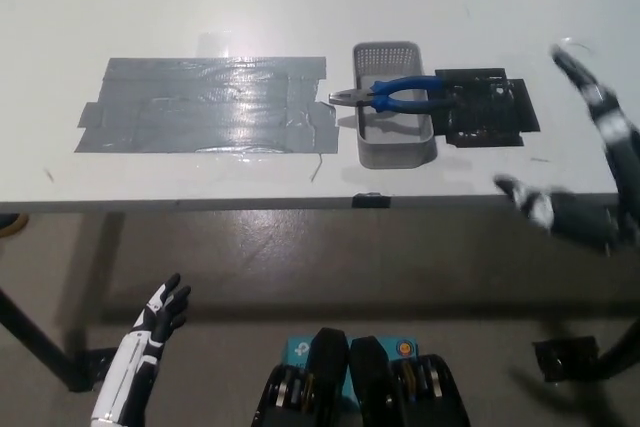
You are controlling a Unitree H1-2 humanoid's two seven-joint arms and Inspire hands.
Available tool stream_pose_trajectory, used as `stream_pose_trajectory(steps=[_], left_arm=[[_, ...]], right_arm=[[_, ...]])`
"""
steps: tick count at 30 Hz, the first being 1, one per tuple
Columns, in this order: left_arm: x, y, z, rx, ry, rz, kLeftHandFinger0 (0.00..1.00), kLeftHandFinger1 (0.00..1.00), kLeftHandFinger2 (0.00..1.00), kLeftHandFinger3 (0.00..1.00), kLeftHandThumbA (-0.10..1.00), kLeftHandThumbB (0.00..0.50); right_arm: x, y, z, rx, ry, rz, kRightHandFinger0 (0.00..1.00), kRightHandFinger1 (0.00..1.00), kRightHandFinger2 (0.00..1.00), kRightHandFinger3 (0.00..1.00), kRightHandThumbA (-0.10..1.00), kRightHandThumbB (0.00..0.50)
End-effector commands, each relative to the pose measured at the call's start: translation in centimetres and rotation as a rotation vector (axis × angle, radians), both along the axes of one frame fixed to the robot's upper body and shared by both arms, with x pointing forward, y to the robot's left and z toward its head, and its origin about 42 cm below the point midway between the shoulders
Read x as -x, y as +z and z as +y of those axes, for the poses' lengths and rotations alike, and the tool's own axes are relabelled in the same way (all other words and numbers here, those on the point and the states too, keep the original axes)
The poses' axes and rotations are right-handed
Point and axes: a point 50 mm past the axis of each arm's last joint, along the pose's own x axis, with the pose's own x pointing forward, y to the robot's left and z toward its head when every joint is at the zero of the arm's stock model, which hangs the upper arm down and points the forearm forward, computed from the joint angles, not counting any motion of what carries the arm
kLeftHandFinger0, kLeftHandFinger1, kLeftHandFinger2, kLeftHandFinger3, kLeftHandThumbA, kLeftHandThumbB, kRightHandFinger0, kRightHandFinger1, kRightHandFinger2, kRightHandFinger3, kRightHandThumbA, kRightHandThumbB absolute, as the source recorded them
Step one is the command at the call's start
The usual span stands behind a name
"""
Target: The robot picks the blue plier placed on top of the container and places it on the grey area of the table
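Head view | blue plier point(398, 93) across container point(394, 143) | right hand point(590, 162) blurred, fingers spread, empty | left hand point(160, 315) spread

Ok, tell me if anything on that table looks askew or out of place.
Only the blue plier: it lies crosswise on the grey container's rim, jaws poking past the left edge toward the grey area. Nothing looks spilled or damaged.
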Motion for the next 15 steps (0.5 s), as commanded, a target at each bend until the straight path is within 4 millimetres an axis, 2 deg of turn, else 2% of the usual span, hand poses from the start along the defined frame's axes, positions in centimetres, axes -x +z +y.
stream_pose_trajectory(steps=[1, 4, 5, 6, 8, 10, 12, 14, 15], left_arm=[[-0.3, 1.1, 0.2, -0.041, -0.031, -0.043, 1.0, 1.0, 1.0, 1.0, 1.0, 0.057], [-0.3, 1.0, 0.2, -0.042, -0.039, -0.046, 1.0, 1.0, 1.0, 1.0, 1.0, 0.053], [-0.3, 0.9, 0.0, -0.041, -0.04, -0.047, 1.0, 1.0, 1.0, 1.0, 1.0, 0.053], [-0.3, 0.9, 0.0, -0.042, -0.04, -0.046, 1.0, 1.0, 1.0, 1.0, 1.0, 0.056], [-0.2, 0.9, -0.1, -0.033, -0.038, -0.046, 1.0, 1.0, 1.0, 1.0, 1.0, 0.057], [-0.2, 0.9, -0.1, -0.037, -0.042, -0.05, 1.0, 1.0, 1.0, 1.0, 1.0, 0.051], [-0.3, 1.0, -0.1, -0.035, -0.048, -0.052, 1.0, 1.0, 1.0, 1.0, 1.0, 0.055], [-0.3, 1.0, -0.1, -0.035, -0.048, -0.052, 1.0, 1.0, 1.0, 1.0, 1.0, 0.055], [-0.3, 1.0, -0.2, -0.036, -0.05, -0.051, 1.0, 1.0, 1.0, 1.0, 1.0, 0.066]], right_arm=[[-5.2, 2.9, 0.9, 0.192, -0.022, 0.135, 1.0, 1.0, 1.0, 1.0, 0.84, 0.321], [-9.3, 4.2, 2.2, 0.314, -0.064, 0.184, 1.0, 1.0, 1.0, 1.0, 0.87, 0.338], [-9.6, 4.3, 2.2, 0.325, -0.067, 0.186, 1.0, 1.0, 1.0, 1.0, 0.88, 0.338], [-10.9, 4.5, 2.6, 0.356, -0.074, 0.212, 1.0, 1.0, 1.0, 1.0, 0.89, 0.336], [-13.1, 5.0, 3.9, 0.392, -0.078, 0.278, 1.0, 1.0, 1.0, 1.0, 0.84, 0.304], [-14.8, 5.3, 4.8, 0.454, -0.076, 0.32, 1.0, 1.0, 1.0, 1.0, 0.83, 0.319], [-16.2, 5.5, 5.7, 0.519, -0.079, 0.362, 1.0, 1.0, 1.0, 1.0, 0.83, 0.332], [-16.2, 5.5, 5.7, 0.519, -0.079, 0.362, 1.0, 1.0, 1.0, 1.0, 0.83, 0.332], [-16.8, 5.6, 6.4, 0.548, -0.085, 0.381, 1.0, 1.0, 1.0, 1.0, 0.82, 0.342]])
